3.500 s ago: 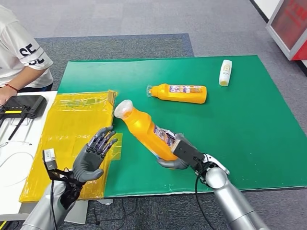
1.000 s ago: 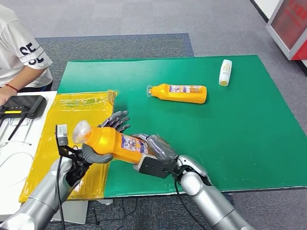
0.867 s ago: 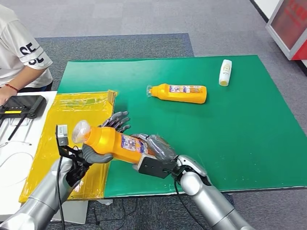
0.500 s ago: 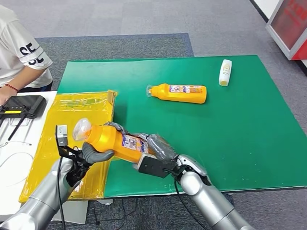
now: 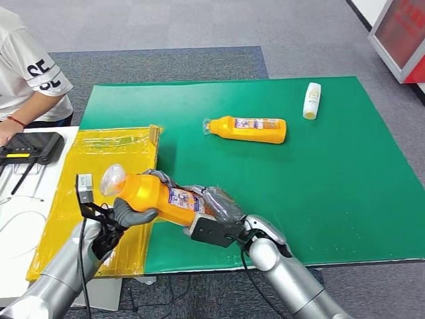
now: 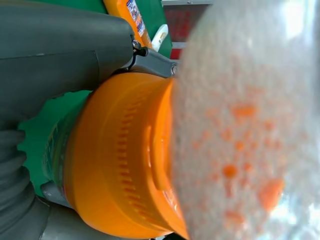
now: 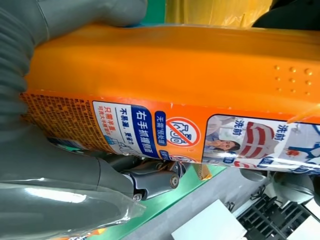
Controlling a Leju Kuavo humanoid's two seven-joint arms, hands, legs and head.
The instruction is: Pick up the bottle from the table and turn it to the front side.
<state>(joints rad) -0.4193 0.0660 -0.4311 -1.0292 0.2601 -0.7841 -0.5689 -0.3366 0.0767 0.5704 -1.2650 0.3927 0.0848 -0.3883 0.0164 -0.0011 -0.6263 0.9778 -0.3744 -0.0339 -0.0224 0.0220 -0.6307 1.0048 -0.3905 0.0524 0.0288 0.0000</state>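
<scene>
Counting two orange bottles: one (image 5: 165,198) was gripped by both the left hand (image 5: 131,211) and right hand (image 5: 216,211), another (image 5: 248,129) lay on the green mat (image 5: 325,173). One small white bottle (image 5: 311,100) lay farther off. Fingers hid the held bottle's label, perhaps its back.

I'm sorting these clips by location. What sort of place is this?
Probably an office or lab set up for robot trials: grey carpet floor, a table with a green mat holding scattered bottles, and a seated person at a black device.

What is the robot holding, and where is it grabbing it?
An orange bottle: left hand grips its neck end, right hand its base end.
</scene>
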